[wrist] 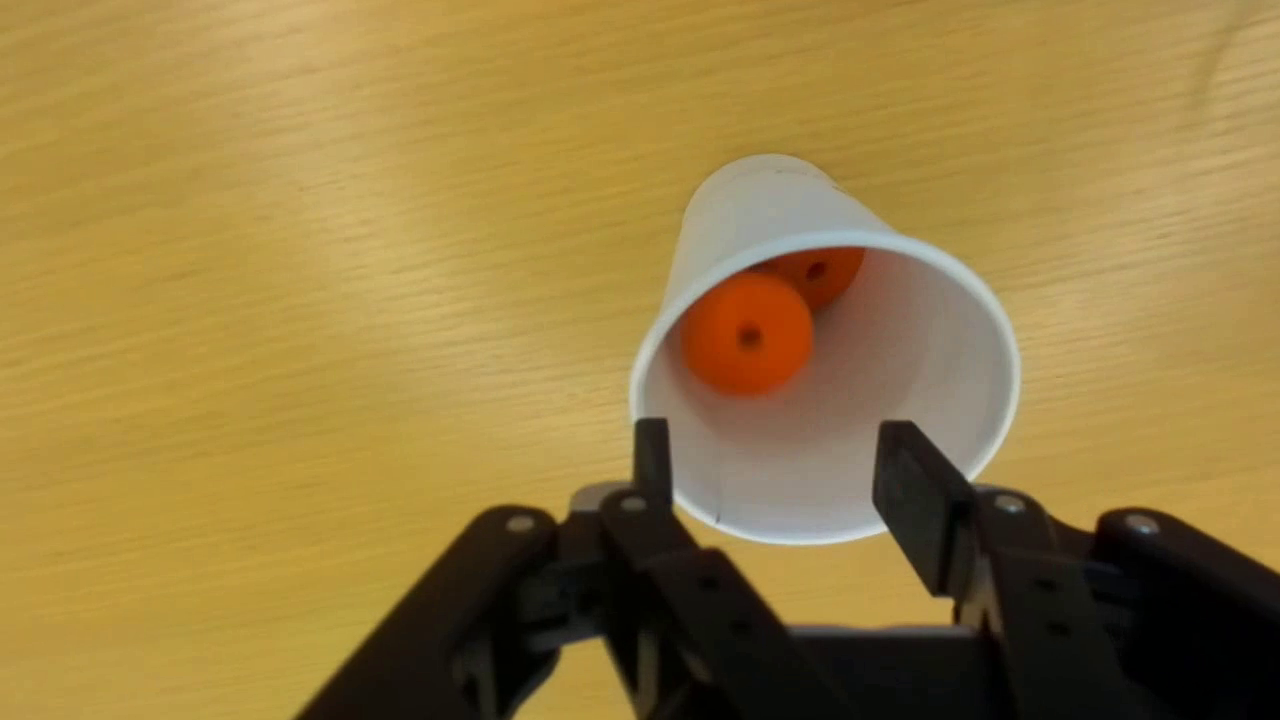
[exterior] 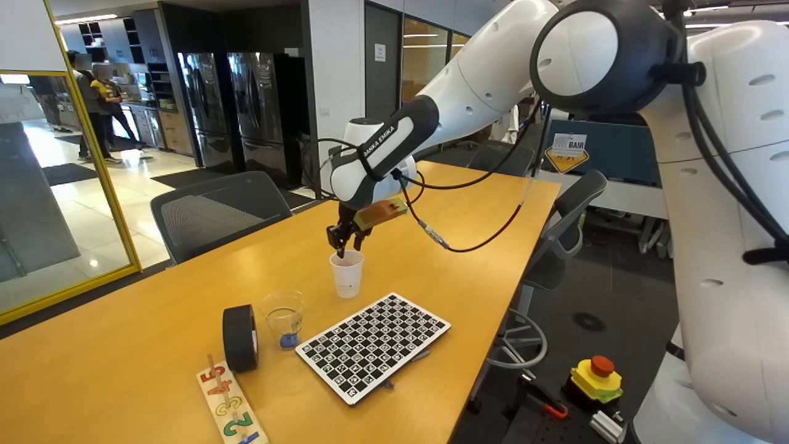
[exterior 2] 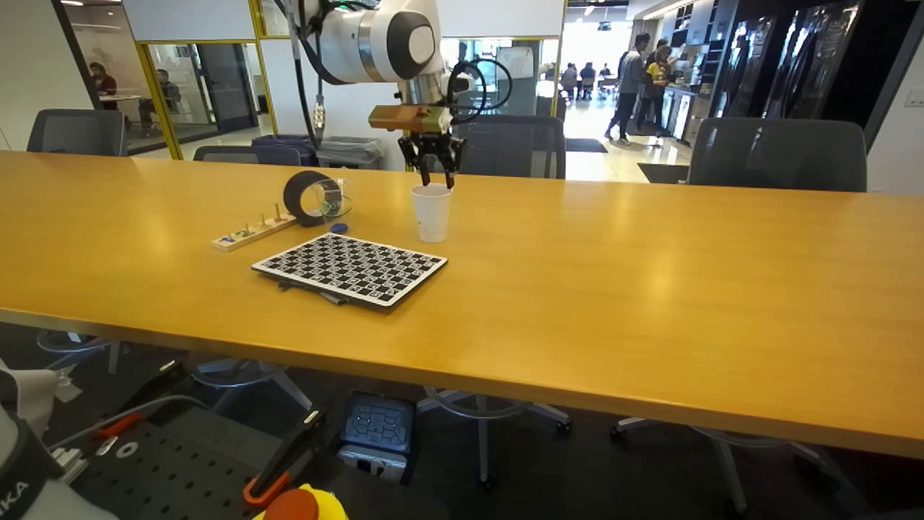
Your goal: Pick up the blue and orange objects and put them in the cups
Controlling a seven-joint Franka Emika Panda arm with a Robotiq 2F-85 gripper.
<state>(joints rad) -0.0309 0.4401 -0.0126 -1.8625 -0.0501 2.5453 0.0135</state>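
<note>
The white paper cup stands upright on the table in both exterior views, directly under my gripper. In the wrist view, two round orange pieces with a centre hole lie inside the cup: a nearer one and one partly hidden behind it. My gripper is open and empty, its fingertips over the cup's mouth. The clear cup stands beside the white cup, with something blue at its bottom. The blue also shows in an exterior view.
A black-and-white checkered board lies near both cups. A black roll stands on edge close to the clear cup. A wooden number board with pegs lies beside the roll. A chair stands at the table's edge.
</note>
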